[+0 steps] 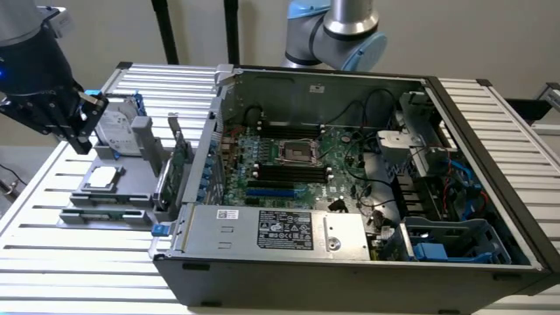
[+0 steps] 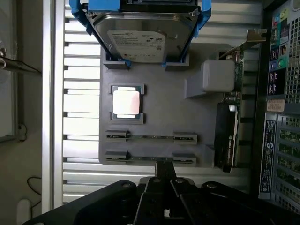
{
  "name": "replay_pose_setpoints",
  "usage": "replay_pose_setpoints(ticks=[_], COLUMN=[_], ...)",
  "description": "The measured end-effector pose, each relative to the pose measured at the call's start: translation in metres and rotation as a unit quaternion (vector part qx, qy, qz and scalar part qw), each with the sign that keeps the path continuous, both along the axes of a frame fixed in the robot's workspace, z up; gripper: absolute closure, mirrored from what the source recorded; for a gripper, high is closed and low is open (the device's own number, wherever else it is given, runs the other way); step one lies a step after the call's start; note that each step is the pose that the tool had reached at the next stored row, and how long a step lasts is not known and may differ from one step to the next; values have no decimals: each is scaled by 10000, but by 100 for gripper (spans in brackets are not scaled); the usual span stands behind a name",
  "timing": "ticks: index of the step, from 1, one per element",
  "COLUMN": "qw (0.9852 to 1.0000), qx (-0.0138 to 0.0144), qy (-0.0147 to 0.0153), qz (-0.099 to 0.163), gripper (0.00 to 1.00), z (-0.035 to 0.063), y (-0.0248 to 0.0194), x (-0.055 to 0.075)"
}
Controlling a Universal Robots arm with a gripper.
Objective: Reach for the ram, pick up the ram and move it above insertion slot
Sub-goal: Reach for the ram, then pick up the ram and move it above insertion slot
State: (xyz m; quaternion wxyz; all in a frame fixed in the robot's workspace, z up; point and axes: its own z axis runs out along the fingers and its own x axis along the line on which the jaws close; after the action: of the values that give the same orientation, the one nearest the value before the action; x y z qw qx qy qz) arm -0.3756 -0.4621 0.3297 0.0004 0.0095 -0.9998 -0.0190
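Observation:
The ram [image 2: 150, 137] is a thin green stick seen edge-on, standing in a slot of the grey holder [image 2: 159, 101] on the slatted table. A second similar thin strip [image 2: 140, 159] stands in the parallel slot beside it. My black gripper [image 2: 164, 169] hangs above the holder's edge by these slots, apart from both. In the exterior view the gripper [image 1: 81, 140] is high over the holder [image 1: 122, 190], at the exterior view's left of the open computer case. The black memory slots [image 1: 289, 172] lie on the motherboard inside the case.
On the holder are a hard drive in a blue frame [image 2: 140, 42], a processor [image 2: 127, 103] and a wider upright green card with a metal bracket [image 2: 228, 131]. The case wall [image 1: 206, 151] rises between holder and motherboard. The arm's base [image 1: 337, 33] stands behind the case.

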Motion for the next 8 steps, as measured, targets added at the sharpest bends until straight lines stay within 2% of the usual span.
replay_pose_setpoints(ticks=[3, 8], qw=[10000, 9990], qx=[0, 0], qy=[0, 0], qz=[31, 448], gripper=[89, 89], z=[0, 0], y=[-2, -2], x=[1, 1])
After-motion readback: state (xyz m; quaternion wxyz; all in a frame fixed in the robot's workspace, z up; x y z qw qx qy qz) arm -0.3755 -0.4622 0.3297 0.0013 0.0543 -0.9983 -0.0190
